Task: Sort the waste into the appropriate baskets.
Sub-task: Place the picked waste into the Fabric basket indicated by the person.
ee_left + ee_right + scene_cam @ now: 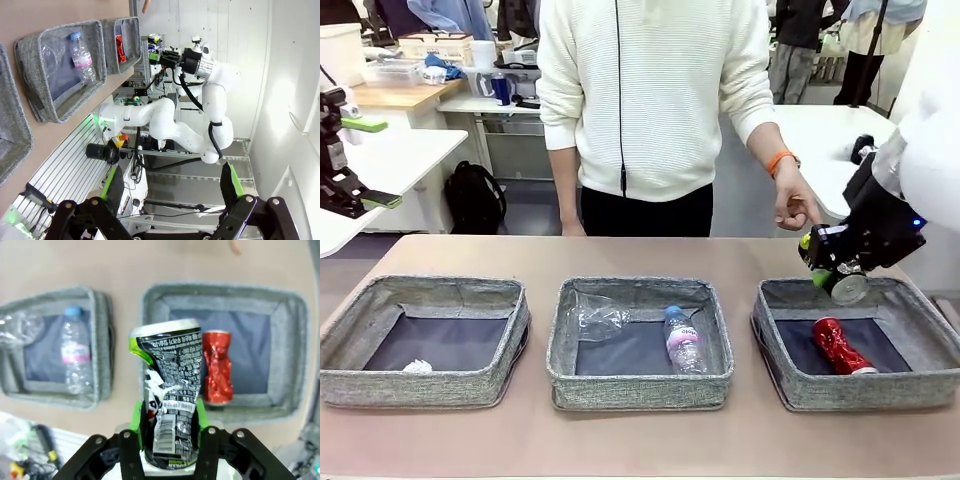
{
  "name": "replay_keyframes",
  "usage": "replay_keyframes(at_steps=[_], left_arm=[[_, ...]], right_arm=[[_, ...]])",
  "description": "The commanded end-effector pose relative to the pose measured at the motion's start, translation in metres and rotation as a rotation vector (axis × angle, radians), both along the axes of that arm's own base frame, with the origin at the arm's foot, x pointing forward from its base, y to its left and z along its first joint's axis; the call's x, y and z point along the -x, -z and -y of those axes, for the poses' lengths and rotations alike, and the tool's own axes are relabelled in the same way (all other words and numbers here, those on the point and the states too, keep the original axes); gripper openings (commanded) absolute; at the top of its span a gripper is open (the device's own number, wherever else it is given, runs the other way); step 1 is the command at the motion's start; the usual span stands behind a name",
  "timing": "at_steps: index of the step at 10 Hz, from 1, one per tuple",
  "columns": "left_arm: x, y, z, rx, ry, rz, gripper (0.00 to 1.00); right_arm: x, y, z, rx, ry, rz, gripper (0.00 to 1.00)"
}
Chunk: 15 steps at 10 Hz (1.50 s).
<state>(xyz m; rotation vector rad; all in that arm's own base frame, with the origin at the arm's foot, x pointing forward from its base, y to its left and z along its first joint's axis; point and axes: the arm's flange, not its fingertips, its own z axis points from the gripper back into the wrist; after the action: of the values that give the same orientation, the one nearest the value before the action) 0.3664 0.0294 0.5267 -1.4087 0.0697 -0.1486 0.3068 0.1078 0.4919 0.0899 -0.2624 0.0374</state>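
Observation:
Three grey baskets stand in a row. The left basket [340, 340] holds a white paper ball [417, 367]. In the middle basket [640, 388] lie a clear plastic cup [595, 315] and a blue-capped bottle [683, 340], also seen as bottle [75, 357]. A red crushed can [840, 347] lies in the right basket [880, 395]. My right gripper [832, 270] is shut on a dark printed can [170, 400], held in the air over that basket's far left corner, beside the red can [217, 367]. My left gripper [375, 162] hangs open and empty, raised off the table's left side.
A person stands at the far side, one hand [798, 210] hanging just above and behind my right gripper. Bare tabletop [640, 255] runs behind the baskets. In the left wrist view the right arm [200, 65] shows beyond the baskets.

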Motion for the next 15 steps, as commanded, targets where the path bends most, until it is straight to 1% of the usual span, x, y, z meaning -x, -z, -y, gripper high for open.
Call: replay_keyframes(at_steps=[1, 3, 8, 9, 10, 15], left_arm=[[0.002, 0.0, 0.003, 0.01, -0.012, 0.01, 1.0], [0.002, 0.0, 0.003, 0.01, -0.012, 0.01, 1.0], [0.002, 0.0, 0.003, 0.01, -0.012, 0.01, 1.0], [0.002, 0.0, 0.003, 0.01, -0.012, 0.01, 1.0], [0.002, 0.0, 0.003, 0.01, -0.012, 0.01, 1.0], [0.002, 0.0, 0.003, 0.01, -0.012, 0.01, 1.0]], right_arm=[[0.007, 0.039, 0.023, -0.073, 0.049, -0.07, 0.45], [0.005, 0.053, 0.027, -0.081, 0.076, -0.122, 0.45], [0.003, 0.053, 0.026, -0.076, 0.095, -0.133, 0.45], [0.004, 0.053, 0.025, -0.089, 0.095, -0.114, 0.94], [0.003, 0.053, 0.025, -0.089, 0.081, -0.116, 1.0], [0.001, 0.052, 0.023, -0.077, 0.094, -0.121, 1.0]])
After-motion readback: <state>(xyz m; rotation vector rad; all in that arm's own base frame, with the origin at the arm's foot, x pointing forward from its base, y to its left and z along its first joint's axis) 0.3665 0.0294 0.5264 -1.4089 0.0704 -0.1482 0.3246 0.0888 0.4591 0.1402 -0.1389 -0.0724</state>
